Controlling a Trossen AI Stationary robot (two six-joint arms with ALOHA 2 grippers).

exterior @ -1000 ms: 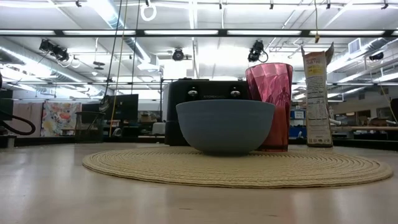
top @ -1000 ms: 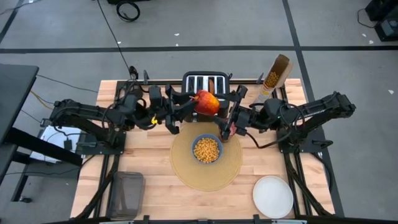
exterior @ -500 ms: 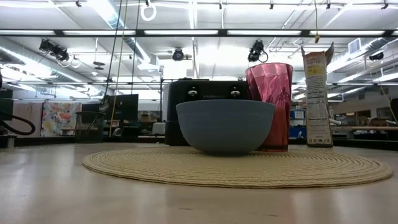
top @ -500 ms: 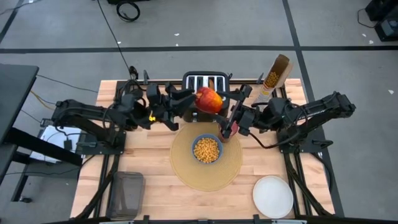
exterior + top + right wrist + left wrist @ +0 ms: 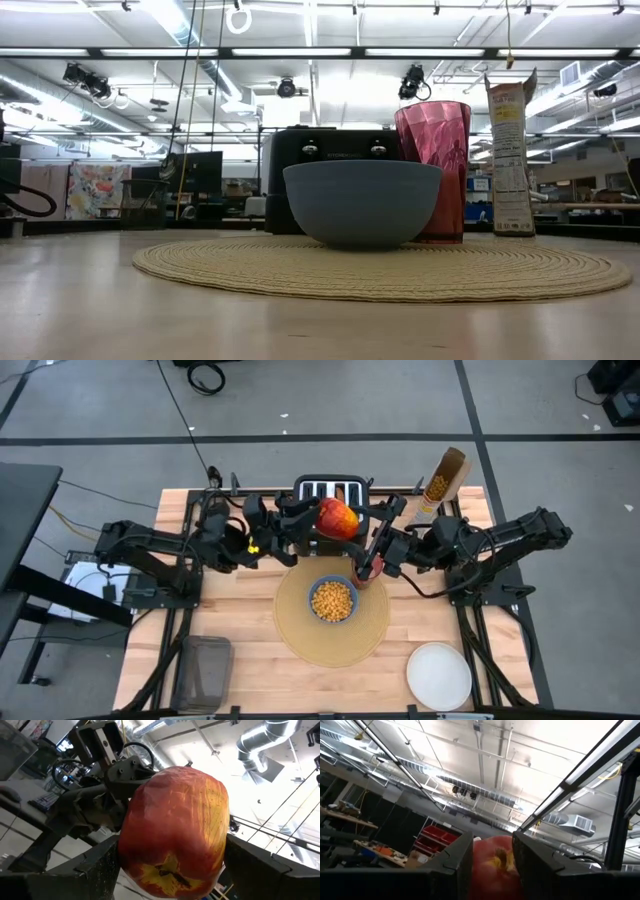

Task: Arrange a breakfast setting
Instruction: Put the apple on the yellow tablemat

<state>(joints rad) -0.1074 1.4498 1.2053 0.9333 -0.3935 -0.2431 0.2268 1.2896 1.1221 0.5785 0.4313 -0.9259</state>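
While the small blue bowl point(image 5: 333, 600) and pink translucent cup point(image 5: 433, 170) sit on the large round tan placemat point(image 5: 370, 635), the white round plate point(image 5: 439, 675) lies off it. Only the right gripper point(image 5: 362, 540) clasps the red apple point(image 5: 338, 518) aloft, unplaced

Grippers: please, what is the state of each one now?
Left gripper: part open at the red apple.
Right gripper: gripping the red apple, above the toaster.

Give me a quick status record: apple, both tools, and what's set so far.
apple: in the air near the toaster
left tool: part open at apple
right tool: shut on apple
mat: bowl and cup on it
bowl: holds cereal
plate: off the mat, near right corner
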